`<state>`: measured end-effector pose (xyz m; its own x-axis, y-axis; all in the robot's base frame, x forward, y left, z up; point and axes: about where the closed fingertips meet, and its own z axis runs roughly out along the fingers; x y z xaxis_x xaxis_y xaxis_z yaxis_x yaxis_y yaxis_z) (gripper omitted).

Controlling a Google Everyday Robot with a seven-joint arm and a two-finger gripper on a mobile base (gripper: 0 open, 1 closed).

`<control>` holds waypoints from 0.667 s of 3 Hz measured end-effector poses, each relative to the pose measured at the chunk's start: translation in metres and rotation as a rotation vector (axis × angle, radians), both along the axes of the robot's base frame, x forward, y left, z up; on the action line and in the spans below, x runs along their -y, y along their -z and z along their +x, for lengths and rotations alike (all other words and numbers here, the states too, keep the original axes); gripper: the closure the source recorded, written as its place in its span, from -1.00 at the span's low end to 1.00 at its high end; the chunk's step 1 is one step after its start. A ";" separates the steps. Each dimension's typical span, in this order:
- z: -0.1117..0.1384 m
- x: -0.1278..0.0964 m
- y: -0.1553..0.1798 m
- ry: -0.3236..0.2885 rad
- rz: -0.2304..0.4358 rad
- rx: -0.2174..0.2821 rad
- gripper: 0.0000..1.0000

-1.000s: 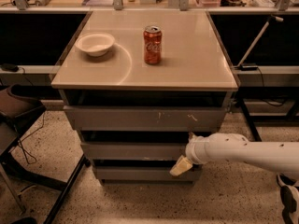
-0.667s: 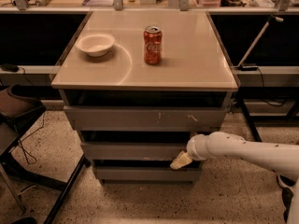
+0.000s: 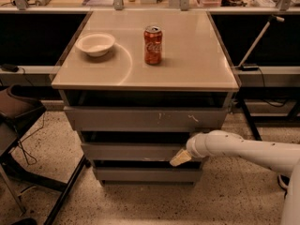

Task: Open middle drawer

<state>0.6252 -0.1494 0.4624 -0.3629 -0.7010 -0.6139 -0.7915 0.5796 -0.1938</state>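
The drawer cabinet stands in the middle of the camera view with three grey fronts. The top drawer (image 3: 145,118) is the widest and has white scratch marks. The middle drawer (image 3: 126,151) has a plain flat front and sits below it. The bottom drawer (image 3: 145,175) is the narrowest. My white arm (image 3: 243,149) reaches in from the right. My gripper (image 3: 179,158) is at the right end of the middle drawer's front, its cream fingertip at the lower edge of that front.
A white bowl (image 3: 95,43) and a red Coca-Cola can (image 3: 153,44) stand on the beige cabinet top (image 3: 197,55). A dark chair (image 3: 14,114) with black legs is at the left. A cane-like pole (image 3: 255,43) leans at the right. Speckled floor lies in front.
My arm has moved slightly left and down, bringing the gripper closer to the right end of the middle drawer's front. The drawers have not visibly moved.
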 end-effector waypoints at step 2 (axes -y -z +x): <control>-0.014 0.013 0.069 0.036 -0.039 -0.101 -1.00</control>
<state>0.6113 -0.1623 0.3938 -0.4469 -0.7094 -0.5451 -0.7873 0.6012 -0.1370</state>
